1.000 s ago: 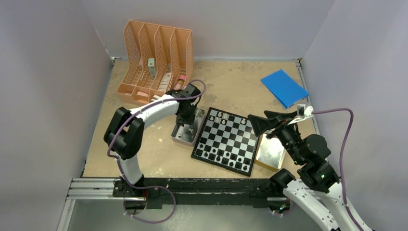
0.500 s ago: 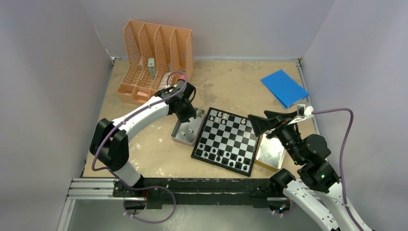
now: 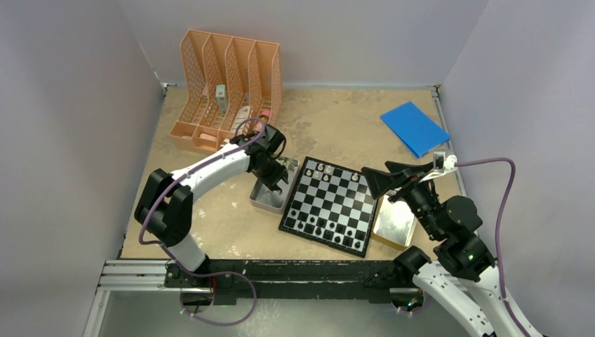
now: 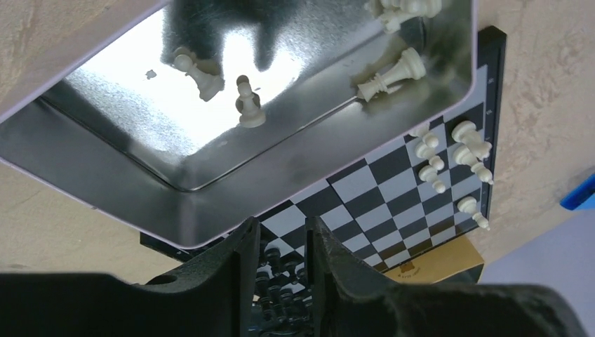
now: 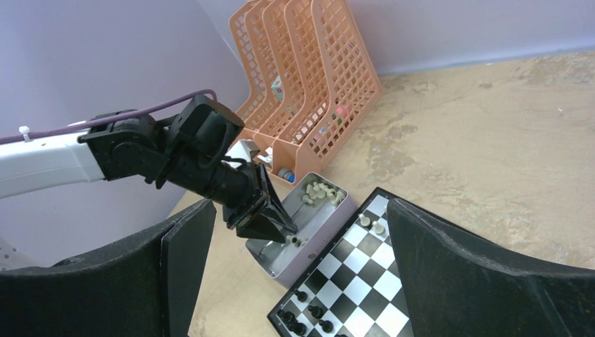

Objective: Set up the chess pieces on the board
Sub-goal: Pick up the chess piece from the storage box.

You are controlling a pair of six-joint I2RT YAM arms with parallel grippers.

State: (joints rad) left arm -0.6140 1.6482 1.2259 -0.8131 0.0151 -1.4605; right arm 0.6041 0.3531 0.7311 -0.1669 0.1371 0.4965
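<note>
The board (image 3: 330, 203) lies mid-table, with a few white chess pieces (image 3: 324, 169) on its far row and black ones (image 3: 319, 226) on its near rows. A shiny tin (image 3: 269, 199) touches the board's left edge and holds loose white pieces (image 4: 200, 74), more of them in its far corner (image 5: 319, 191). My left gripper (image 3: 278, 180) points down into the tin. Its jaws are narrowly open with nothing between them (image 4: 279, 242). My right gripper (image 3: 390, 179) hovers wide open above the board's right edge, empty (image 5: 302, 232).
A second tin (image 3: 393, 223) lies against the board's right side, under my right arm. An orange file organizer (image 3: 228, 88) stands at the back left, close behind the left wrist. A blue flat pad (image 3: 414, 128) lies at the back right. Walls close in at the back, left and right.
The left gripper stayed over the tin, turning and rising a little. Its jaws have narrowed a little. The right arm has not moved.
</note>
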